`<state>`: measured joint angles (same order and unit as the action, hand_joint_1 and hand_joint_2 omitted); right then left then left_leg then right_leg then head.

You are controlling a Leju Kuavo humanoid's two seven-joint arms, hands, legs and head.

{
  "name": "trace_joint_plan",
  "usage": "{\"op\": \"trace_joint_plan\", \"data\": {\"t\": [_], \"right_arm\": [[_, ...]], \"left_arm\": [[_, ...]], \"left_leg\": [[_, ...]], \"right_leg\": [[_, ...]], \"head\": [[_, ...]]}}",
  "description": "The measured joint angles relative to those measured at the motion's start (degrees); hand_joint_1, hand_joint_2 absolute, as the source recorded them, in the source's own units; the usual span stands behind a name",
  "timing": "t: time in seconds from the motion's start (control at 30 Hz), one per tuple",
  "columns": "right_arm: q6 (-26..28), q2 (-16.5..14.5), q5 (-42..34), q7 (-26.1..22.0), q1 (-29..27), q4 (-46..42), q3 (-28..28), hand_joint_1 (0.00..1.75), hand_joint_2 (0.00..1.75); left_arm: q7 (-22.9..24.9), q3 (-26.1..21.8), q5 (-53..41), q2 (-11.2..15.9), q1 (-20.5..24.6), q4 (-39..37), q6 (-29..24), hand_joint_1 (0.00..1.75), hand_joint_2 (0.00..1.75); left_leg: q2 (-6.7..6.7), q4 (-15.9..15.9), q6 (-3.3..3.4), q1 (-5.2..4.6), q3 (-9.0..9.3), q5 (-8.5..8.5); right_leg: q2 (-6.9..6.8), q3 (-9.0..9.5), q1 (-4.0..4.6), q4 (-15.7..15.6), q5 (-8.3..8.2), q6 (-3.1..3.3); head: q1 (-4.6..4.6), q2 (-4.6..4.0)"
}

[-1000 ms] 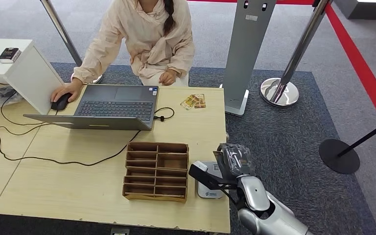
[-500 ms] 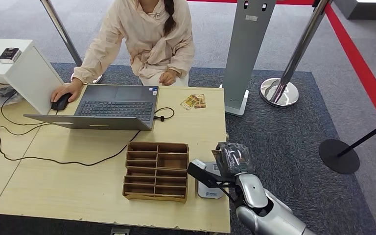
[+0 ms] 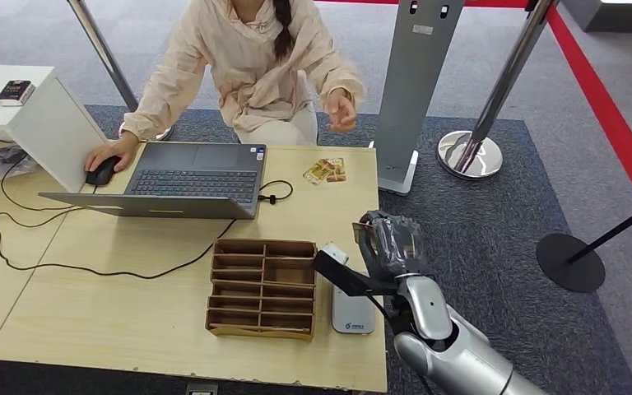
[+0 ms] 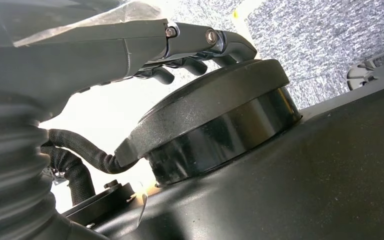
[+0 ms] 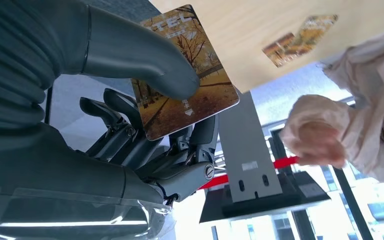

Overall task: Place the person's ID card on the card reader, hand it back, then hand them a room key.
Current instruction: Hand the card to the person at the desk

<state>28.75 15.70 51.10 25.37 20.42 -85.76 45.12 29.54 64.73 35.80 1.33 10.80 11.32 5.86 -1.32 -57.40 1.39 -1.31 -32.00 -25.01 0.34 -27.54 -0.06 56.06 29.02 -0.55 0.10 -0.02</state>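
right hand (image 3: 391, 243) raised past the counter (image 3: 132, 321) edge, thumb pinning a room key card (image 5: 187, 75) with autumn-tree print against the fingers. left hand (image 4: 190, 50): fingers open, can't tell if it holds anything. white card reader (image 3: 352, 309) sits beside the cardboard divider tray (image 3: 262, 288). one open laptop (image 3: 189, 177), one mouse (image 3: 101, 173) under the person's hand (image 3: 111, 152), spare cards (image 3: 326, 171) near the far edge. person's other hand (image 3: 341, 111) lifted. grey carpet (image 3: 477, 239), two stanchion posts.
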Motion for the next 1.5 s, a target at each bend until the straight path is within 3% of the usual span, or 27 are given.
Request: {"op": "trace_joint_plan", "data": {"t": [0.2,0.37,0.7,0.97,1.13,1.23,1.37,1.4,1.5], "right_arm": [[3.07,-1.08,0.38,-1.29,1.98,-2.18,-0.16,1.72,1.75],[5.56,-2.68,0.66,-2.45,4.22,-2.91,0.0,1.62,1.75],[9.05,-6.33,0.94,-4.97,7.89,-2.79,1.29,1.69,1.75],[9.8,-8.98,0.92,-6.14,9.06,-1.87,2.48,1.75,1.75],[9.92,-10.07,0.88,-6.61,9.24,-0.85,3.27,1.68,1.75],[9.94,-10.39,0.88,-6.66,9.26,-0.21,3.73,1.29,1.75],[9.94,-10.63,1.02,-6.7,9.28,0.57,4.23,0.16,1.75],[9.94,-10.67,1.13,-6.72,9.28,0.7,4.33,0.04,1.75],[9.94,-10.71,1.47,-6.73,9.29,0.99,4.52,0.0,1.75]], "left_arm": [[0.1,0.06,-0.01,0.0,0.02,0.0,0.13,0.0,1.75],[0.14,0.39,-0.01,0.0,0.12,-0.01,0.36,0.0,1.75],[0.36,1.23,0.0,0.0,0.37,-0.02,0.78,0.0,1.75],[0.34,1.63,0.0,0.0,0.47,-0.04,1.04,0.0,1.75],[0.34,1.71,0.0,0.0,0.5,-0.07,1.11,0.0,1.75],[0.34,1.73,0.0,0.0,0.5,-0.07,1.14,0.0,1.75],[0.36,1.75,0.0,0.0,0.51,-0.07,1.17,0.0,1.75],[0.36,1.75,0.0,0.0,0.51,-0.08,1.17,0.0,1.75],[0.35,1.76,0.0,0.0,0.51,-0.09,1.17,0.0,1.75]], "left_leg": [[0.0,0.0,0.0,0.0,-0.01,0.0],[-0.01,0.0,0.0,0.0,-0.01,0.0],[-0.03,0.0,0.0,0.01,-0.02,0.0],[-0.03,0.0,0.0,0.01,-0.03,0.0],[-0.03,0.0,0.0,0.01,-0.03,0.0],[-0.03,0.0,0.0,0.0,-0.03,0.0],[-0.03,0.0,0.0,0.0,-0.03,0.0],[-0.03,0.0,0.0,0.0,-0.03,0.0],[-0.03,0.0,0.0,0.0,-0.03,0.0]], "right_leg": [[0.0,0.0,0.0,0.0,0.0,0.0],[0.0,0.0,0.0,0.0,0.0,0.0],[-0.02,0.0,0.0,0.01,0.0,0.0],[-0.02,0.0,0.0,0.01,0.0,0.0],[-0.02,0.0,0.0,0.01,0.0,0.0],[-0.02,0.0,0.0,0.01,0.0,0.0],[-0.02,0.0,0.0,0.01,0.0,0.0],[-0.02,0.0,0.0,0.01,0.0,0.0],[-0.02,0.0,0.0,0.01,0.0,0.0]], "head": [[0.01,0.0],[0.01,-0.01],[0.01,0.0],[0.0,0.0],[0.01,0.0],[0.01,0.0],[0.01,0.0],[0.01,0.0],[0.01,0.0]]}}
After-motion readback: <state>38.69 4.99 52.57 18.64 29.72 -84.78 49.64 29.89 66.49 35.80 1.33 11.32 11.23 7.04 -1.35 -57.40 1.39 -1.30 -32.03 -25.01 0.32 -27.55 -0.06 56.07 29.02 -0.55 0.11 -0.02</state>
